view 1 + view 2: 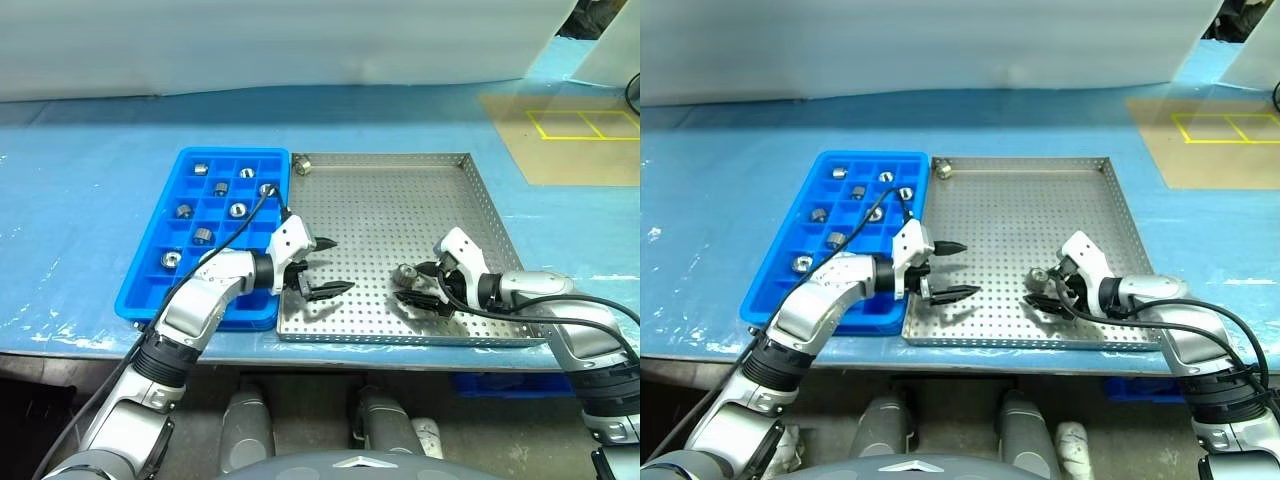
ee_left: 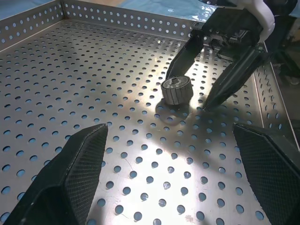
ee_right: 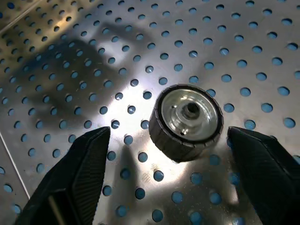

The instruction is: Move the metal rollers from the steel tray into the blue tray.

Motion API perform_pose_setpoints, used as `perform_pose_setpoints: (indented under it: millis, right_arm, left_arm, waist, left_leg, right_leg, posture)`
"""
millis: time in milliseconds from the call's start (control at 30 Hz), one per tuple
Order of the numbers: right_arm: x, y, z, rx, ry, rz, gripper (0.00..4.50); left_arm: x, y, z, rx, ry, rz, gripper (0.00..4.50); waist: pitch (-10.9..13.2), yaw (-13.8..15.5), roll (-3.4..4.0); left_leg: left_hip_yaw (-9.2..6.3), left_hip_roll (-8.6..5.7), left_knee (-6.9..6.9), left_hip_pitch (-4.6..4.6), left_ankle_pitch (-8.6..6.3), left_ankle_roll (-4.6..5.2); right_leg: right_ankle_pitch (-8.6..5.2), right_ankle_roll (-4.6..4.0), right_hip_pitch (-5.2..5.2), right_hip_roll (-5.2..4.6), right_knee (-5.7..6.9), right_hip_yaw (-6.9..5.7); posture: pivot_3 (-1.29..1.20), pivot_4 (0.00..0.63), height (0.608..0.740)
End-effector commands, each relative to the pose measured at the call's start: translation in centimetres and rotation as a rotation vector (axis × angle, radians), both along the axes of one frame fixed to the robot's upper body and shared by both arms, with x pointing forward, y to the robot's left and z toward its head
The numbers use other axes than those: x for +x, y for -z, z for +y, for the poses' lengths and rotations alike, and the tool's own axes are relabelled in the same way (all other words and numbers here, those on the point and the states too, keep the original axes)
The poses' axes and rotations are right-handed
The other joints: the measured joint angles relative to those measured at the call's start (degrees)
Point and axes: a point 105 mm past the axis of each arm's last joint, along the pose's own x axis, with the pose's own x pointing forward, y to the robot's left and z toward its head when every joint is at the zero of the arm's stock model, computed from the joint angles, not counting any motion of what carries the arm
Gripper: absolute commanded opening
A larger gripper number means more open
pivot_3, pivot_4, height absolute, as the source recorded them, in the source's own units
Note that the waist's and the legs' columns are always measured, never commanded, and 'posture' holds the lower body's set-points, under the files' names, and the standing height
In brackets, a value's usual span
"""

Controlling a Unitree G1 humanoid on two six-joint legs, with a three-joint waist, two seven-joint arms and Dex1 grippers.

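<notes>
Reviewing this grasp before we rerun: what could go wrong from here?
1. The right gripper is open astride the roller, which stands on end on the steel tray; closing off-centre could push it away or tip it.
2. The open left gripper hovers nearby, so the arms may crowd each other.
3. One more roller sits tight in the tray's far corner, awkward for fingers.

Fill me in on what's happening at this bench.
A two-armed robot is moving metal rollers from the steel tray into the blue tray, which already holds eight. Its right gripper sits open around one roller standing on the perforated floor, not yet clamped. The left gripper hangs open and empty at the steel tray's near left. Another roller waits at the far left corner.
</notes>
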Motion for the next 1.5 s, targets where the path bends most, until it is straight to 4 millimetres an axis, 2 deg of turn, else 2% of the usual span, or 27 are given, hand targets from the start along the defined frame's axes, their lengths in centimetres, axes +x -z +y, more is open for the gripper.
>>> perform_pose_setpoints:
  millis: [33, 133, 167, 367, 633, 800, 967, 1167, 1333, 1500]
  right_arm:
    - [0.3, -1.6, 1.1, 0.022, -0.027, -0.083, 2.82]
    - [0.7, -1.9, 1.6, 0.04, -0.033, -0.096, 1.75]
    - [0.8, -2.0, 1.8, 0.047, -0.04, -0.096, 1.59]
    - [1.3, -1.8, 2.7, 0.038, -0.072, -0.097, 1.6]
    - [3.8, -6.3, 7.6, 0.206, -0.196, -0.225, 1.6]
    - [5.5, -7.8, 10.6, 0.27, -0.287, -0.278, 1.6]
    - [6.0, -7.8, 14.7, 0.298, -0.432, -0.286, 1.6]
    - [6.5, -7.4, 18.0, 0.275, -0.575, -0.284, 1.6]
    - [7.3, -6.2, 19.2, 0.183, -0.622, -0.291, 1.6]
    - [8.1, -5.3, 19.3, 0.096, -0.633, -0.317, 1.6]
  left_arm:
    - [0.0, -1.2, -0.5, -0.011, 0.035, -0.052, 4.5]
    - [0.1, -1.2, -0.4, -0.011, 0.033, -0.056, 4.5]
    - [0.1, -1.2, -0.4, -0.012, 0.029, -0.058, 4.5]
    - [0.1, -1.2, 0.1, -0.012, 0.001, -0.06, 4.5]
    - [-0.1, -1.4, 1.6, -0.008, -0.084, -0.078, 4.5]
    - [-0.8, -1.4, 3.1, -0.012, -0.189, -0.077, 4.5]
    - [-1.6, -1.3, 4.7, -0.006, -0.299, -0.08, 4.5]
    - [-2.7, -1.2, 6.1, -0.002, -0.416, -0.077, 4.5]
    - [-3.4, -1.0, 6.5, -0.009, -0.47, -0.069, 4.5]
    - [-3.7, -0.8, 6.5, -0.013, -0.498, -0.061, 4.5]
  waist:
    - [0.0, -0.02, 0.0]
    - [0.0, -0.08, 0.0]
    - [0.0, -0.07, 0.0]
    - [0.0, 0.04, 0.0]
    - [0.0, 0.21, 0.01]
    - [0.0, 0.84, 0.0]
    - [0.0, 2.19, 0.01]
    - [0.01, 4.46, 0.01]
    - [0.01, 6.65, 0.01]
    - [0.02, 7.65, 0.02]
  left_leg:
    - [0.0, 0.0, 0.0, 0.0, 0.0, 0.0]
    - [0.0, 0.0, -0.01, 0.01, 0.0, 0.0]
    - [0.0, 0.0, -0.01, 0.0, 0.0, 0.0]
    - [0.0, 0.01, -0.01, 0.01, 0.0, 0.0]
    - [0.0, 0.01, -0.01, 0.05, 0.03, -0.04]
    - [-0.08, 0.03, -0.05, -0.03, 0.04, -0.07]
    - [-0.17, 0.06, -0.05, -0.15, 0.05, -0.08]
    - [-0.3, 0.07, -0.04, -0.36, 0.06, -0.1]
    - [-0.41, 0.07, 0.01, -0.54, 0.06, -0.1]
    - [-0.45, 0.06, 0.03, -0.6, 0.06, -0.11]
  right_leg:
    - [0.0, 0.0, 0.0, 0.0, 0.0, 0.0]
    - [0.0, 0.0, 0.0, 0.01, 0.0, 0.0]
    - [0.0, 0.0, 0.0, 0.0, 0.0, 0.0]
    - [0.0, 0.0, 0.01, 0.0, 0.01, -0.01]
    - [0.01, -0.01, 0.0, 0.0, 0.12, -0.01]
    - [0.0, -0.02, -0.02, -0.01, 0.11, -0.17]
    - [-0.01, -0.04, -0.06, -0.04, 0.11, -0.33]
    - [-0.02, -0.06, -0.12, -0.07, 0.1, -0.52]
    - [-0.03, -0.07, -0.17, -0.09, 0.09, -0.63]
    - [-0.03, -0.07, -0.19, -0.11, 0.11, -0.66]
  posture:
    - [-0.27, 0.15, 0.74]
    - [-0.25, 0.15, 0.74]
    - [-0.24, 0.15, 0.74]
    - [-0.21, 0.15, 0.74]
    - [-0.07, 0.15, 0.74]
    - [0.05, 0.15, 0.74]
    - [0.19, 0.15, 0.74]
    - [0.33, 0.15, 0.74]
    - [0.38, 0.15, 0.74]
    - [0.4, 0.15, 0.74]
